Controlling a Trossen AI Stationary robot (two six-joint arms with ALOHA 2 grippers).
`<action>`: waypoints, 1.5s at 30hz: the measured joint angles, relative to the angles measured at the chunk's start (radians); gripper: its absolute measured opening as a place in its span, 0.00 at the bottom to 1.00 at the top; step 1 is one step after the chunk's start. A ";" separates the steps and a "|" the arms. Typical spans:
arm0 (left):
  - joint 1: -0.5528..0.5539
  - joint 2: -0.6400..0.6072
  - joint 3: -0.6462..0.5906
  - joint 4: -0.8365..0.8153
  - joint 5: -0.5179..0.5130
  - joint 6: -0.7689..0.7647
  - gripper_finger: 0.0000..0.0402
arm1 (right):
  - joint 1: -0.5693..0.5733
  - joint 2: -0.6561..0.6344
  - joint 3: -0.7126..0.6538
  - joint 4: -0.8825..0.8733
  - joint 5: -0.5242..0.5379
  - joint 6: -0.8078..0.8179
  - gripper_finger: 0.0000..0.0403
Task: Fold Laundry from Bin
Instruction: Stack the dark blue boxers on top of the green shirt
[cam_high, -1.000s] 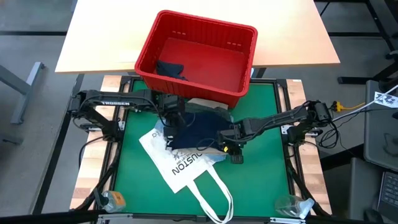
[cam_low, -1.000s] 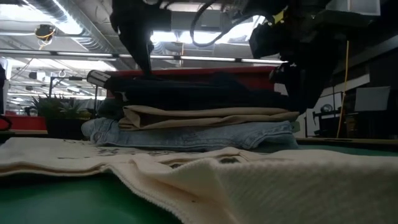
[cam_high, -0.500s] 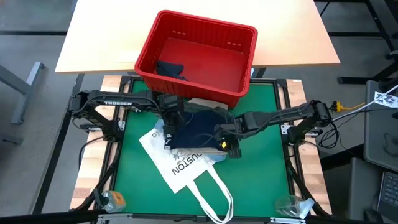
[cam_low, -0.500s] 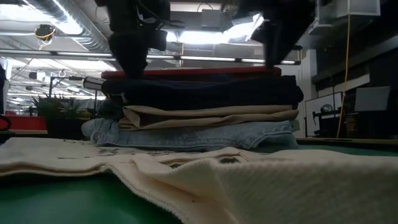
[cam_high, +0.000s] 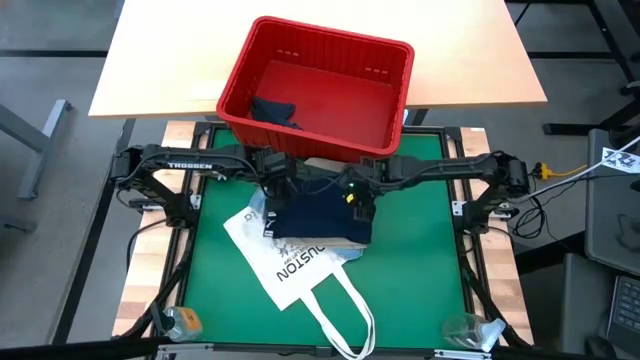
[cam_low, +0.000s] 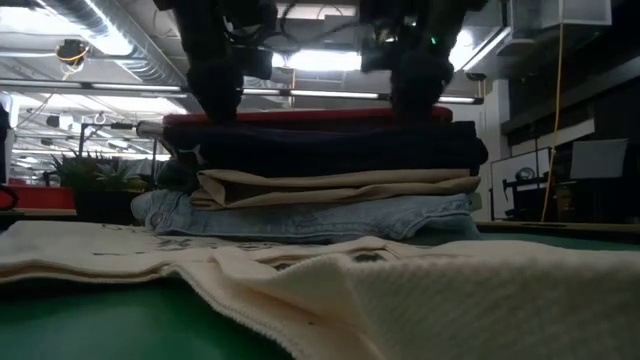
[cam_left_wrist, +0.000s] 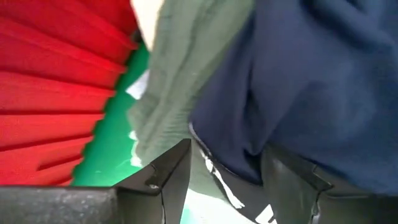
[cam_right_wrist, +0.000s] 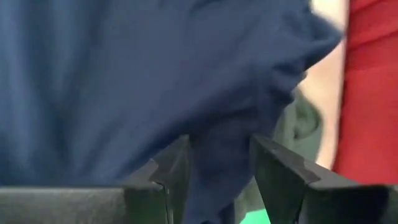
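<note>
1. Left of centre in the high view, the left gripper (cam_high: 274, 190) is down on the top garment's near-bin edge. In its wrist view the two fingers (cam_left_wrist: 165, 180) stand apart with a fold of navy cloth between them; I cannot tell whether they pinch it.

2. At the centre of the high view sits the navy garment (cam_high: 318, 213), top of a stack. The low view shows beige cloth (cam_low: 340, 186) under it and light blue denim (cam_low: 310, 215) below that. The stack lies partly on the white tote bag (cam_high: 292, 268), which spreads toward the lower middle of the frame.

3. Right of centre, the right gripper (cam_high: 358, 192) is on the same edge. Its fingers (cam_right_wrist: 174, 171) are parted around a hanging navy fold; whether that fold is held, I cannot tell.

4. Upper centre, the red bin (cam_high: 315, 92) has one dark garment (cam_high: 272, 110) left in its lower left corner.

5. Handling, as a judgement: the navy piece is light, limp and creases easily. It should be taken at the two corners of one edge, pinching only the top layer, or the beige layer may drag along.
</note>
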 joint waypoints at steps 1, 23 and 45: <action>0.002 0.000 0.000 0.000 -0.014 0.000 0.44 | -0.010 0.000 -0.018 0.004 -0.014 0.001 0.41; 0.078 0.000 0.011 -0.005 -0.145 0.036 0.34 | -0.037 -0.017 -0.095 -0.159 0.013 0.132 0.41; 0.054 -0.001 0.109 -0.088 0.016 0.048 0.32 | -0.038 0.015 0.118 -0.053 0.141 0.008 0.41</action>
